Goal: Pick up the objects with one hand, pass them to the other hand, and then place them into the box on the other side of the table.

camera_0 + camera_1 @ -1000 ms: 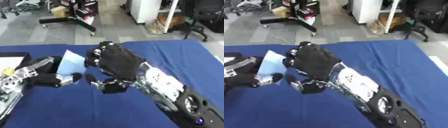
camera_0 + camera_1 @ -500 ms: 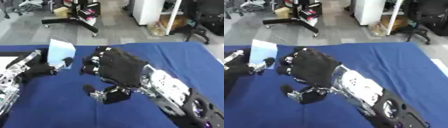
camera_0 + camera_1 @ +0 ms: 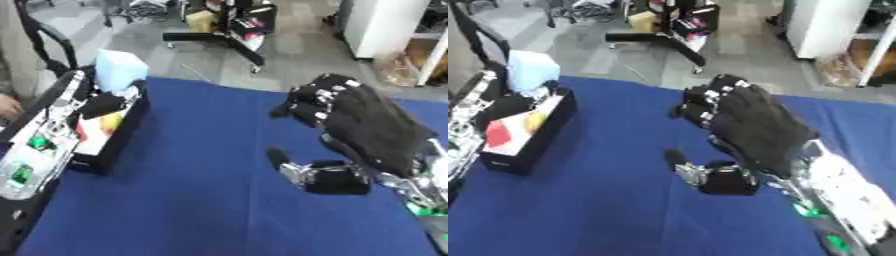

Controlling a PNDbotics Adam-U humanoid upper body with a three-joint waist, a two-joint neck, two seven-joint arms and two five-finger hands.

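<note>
A light blue flat pack [image 3: 119, 71] stands upright over the far end of the black box [image 3: 121, 141] at the table's left. My left hand [image 3: 100, 104] is just below the pack, fingers shut on its lower edge, and its silver arm runs down the left edge. Red and yellow items [image 3: 511, 129] lie inside the box. My right hand [image 3: 359, 122] hovers over the blue table [image 3: 201, 200] right of centre. It is open, fingers spread towards the left and thumb [image 3: 282, 159] below, with nothing in it.
The box sits along the table's left side. Beyond the far edge are grey floor, a black wheeled stand base [image 3: 223, 36] and a dark chair [image 3: 44, 40] at the upper left. A white cabinet [image 3: 385, 25] stands at the back right.
The left hand has carried the light blue pack leftward, away from the right hand, to over the box. The right hand stays open and empty. The camera has turned left.
</note>
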